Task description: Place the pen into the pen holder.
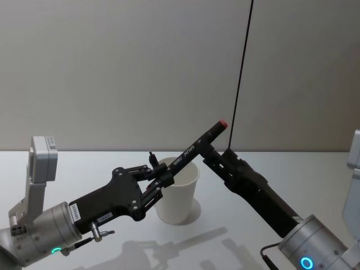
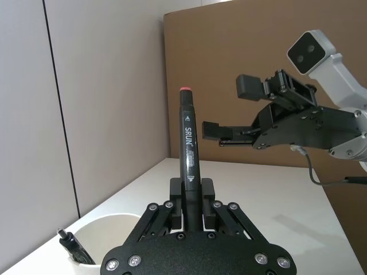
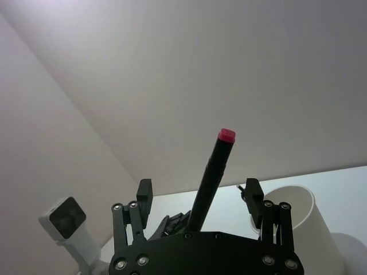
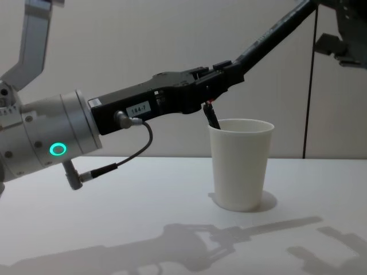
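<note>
The fingers of the left gripper are pinching the pen near its lower end, holding it slanted in the air with the red cap pointing up and away. The right gripper is hanging spread open on either side of the pen's upper barrel, apparently not touching it. Below, the cup is standing upright on the counter, with another pen leaning inside it. The lift and carry are looking finished: the pen's lower end is hovering over the cup's left rim, not yet inside. The right gripper taking the pen over from the left, tipping it steeper, lowering it in and letting go are what is remaining
</note>
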You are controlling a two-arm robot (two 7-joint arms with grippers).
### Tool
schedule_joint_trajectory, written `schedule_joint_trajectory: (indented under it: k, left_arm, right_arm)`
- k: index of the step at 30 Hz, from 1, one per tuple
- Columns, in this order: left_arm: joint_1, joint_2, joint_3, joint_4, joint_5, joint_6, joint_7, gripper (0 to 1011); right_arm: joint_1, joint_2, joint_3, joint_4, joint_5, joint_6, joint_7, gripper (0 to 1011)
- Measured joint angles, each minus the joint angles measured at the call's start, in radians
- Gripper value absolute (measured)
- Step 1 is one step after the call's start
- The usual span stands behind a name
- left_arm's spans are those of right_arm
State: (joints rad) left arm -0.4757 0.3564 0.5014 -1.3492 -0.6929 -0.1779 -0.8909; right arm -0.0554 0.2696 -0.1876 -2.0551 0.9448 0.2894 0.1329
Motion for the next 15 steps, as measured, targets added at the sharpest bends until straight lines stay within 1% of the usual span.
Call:
schedule_joint_trajectory:
  k: [5, 15]
  left_arm:
    - [0.000, 0.000, 0.000, 0.000, 0.000, 0.000, 0.000, 202]
    - [0.000, 0.000, 0.000, 0.000, 0.000, 0.000, 0.000, 203]
  right_arm:
    - [-0.002, -0.015, -0.015, -0.013, -0.016, -0.015, -0.029, 1001]
    - [-0.005, -0.057, -0.046, -0.032, -0.045, -0.039, -0.113, 1001]
